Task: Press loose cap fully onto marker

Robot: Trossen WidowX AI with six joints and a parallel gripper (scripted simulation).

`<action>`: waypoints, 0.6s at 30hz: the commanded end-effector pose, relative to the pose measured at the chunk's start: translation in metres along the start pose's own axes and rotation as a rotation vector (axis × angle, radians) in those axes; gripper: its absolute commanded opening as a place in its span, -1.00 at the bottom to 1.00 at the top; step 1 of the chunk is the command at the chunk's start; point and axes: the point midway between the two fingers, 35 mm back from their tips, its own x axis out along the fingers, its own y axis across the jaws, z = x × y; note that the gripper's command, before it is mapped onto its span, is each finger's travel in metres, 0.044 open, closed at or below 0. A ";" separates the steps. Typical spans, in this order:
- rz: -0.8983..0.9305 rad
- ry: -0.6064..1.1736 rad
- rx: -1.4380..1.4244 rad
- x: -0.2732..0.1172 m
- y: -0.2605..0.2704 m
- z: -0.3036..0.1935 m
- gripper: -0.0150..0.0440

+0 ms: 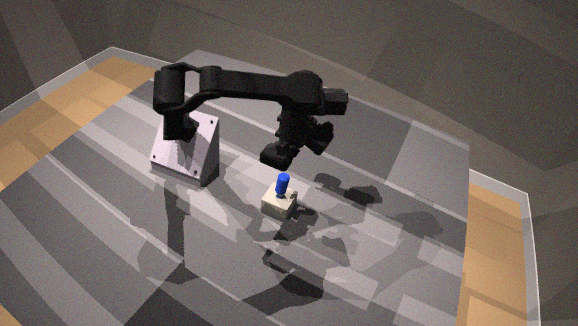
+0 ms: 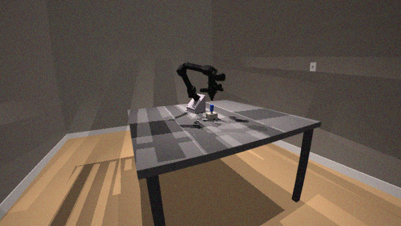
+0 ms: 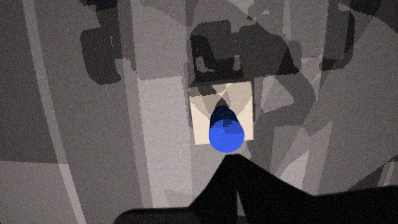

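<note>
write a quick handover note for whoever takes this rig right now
Gripper: shut, holding nothing, hanging above the cap with a gap.
Cap: blue, upright on the marker in the holder block, mid-table. The marker itself is hidden under the cap.
Done: cap is on the marker. The pictures cannot show whether it is clicked fully down.
Left: check the seating, press again with the shut fingers if needed, then move the arm away and leave the cap on.
</note>
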 end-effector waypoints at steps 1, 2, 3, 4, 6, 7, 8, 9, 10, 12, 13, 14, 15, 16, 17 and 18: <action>0.011 -0.018 0.004 -0.050 0.001 -0.001 -0.49; 0.010 -0.017 0.004 -0.052 0.001 -0.002 -0.49; 0.010 -0.017 0.004 -0.052 0.001 -0.002 -0.49; 0.010 -0.017 0.004 -0.052 0.001 -0.002 -0.49; 0.010 -0.017 0.004 -0.052 0.001 -0.002 -0.49; 0.010 -0.017 0.004 -0.052 0.001 -0.002 -0.40; 0.010 -0.017 0.004 -0.052 0.001 -0.002 -0.31; 0.010 -0.017 0.004 -0.052 0.001 -0.002 -0.22; 0.010 -0.017 0.004 -0.052 0.001 -0.002 -0.14; 0.010 -0.017 0.004 -0.052 0.001 -0.002 0.04; 0.010 -0.017 0.004 -0.052 0.001 -0.002 0.13; 0.010 -0.017 0.004 -0.052 0.001 -0.002 0.22; 0.010 -0.017 0.004 -0.052 0.001 -0.002 0.31; 0.010 -0.017 0.004 -0.052 0.001 -0.002 0.40; 0.010 -0.017 0.004 -0.052 0.001 -0.002 0.49; 0.010 -0.017 0.004 -0.052 0.001 -0.002 0.58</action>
